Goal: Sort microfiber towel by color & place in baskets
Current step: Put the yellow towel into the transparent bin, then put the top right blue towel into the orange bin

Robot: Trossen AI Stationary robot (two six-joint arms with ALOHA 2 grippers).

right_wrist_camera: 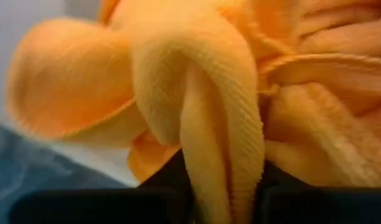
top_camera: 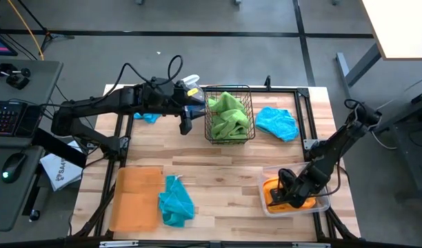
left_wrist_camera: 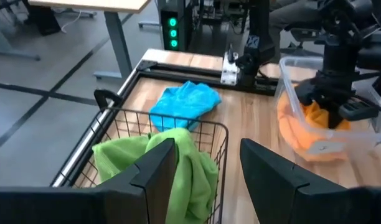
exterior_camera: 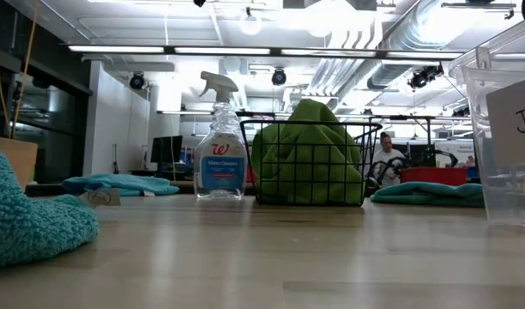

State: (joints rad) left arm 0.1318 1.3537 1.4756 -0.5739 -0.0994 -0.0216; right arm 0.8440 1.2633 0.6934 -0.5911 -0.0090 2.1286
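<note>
High view: the left gripper (top_camera: pixel 186 126) hangs just beside the black wire basket (top_camera: pixel 229 138), jaws spread and holding nothing. Crumpled green towels (top_camera: pixel 229 116) fill the basket. The right gripper (top_camera: pixel 283 194) is down in the clear bin (top_camera: pixel 320 206) at the table's near right corner, on the orange towel (top_camera: pixel 272 187). One blue towel (top_camera: pixel 277 122) lies right of the basket, another (top_camera: pixel 175 201) touches the flat orange tray (top_camera: pixel 136 198); bare wood stays open between them.

Low view: a spray bottle (exterior_camera: pixel 220 153) stands beside the basket.

Left wrist view: its fingers (left_wrist_camera: pixel 155 169) stand apart.

Right wrist view: a ribbed orange fold sits between the fingers; a firm pinch cannot be told.
</note>
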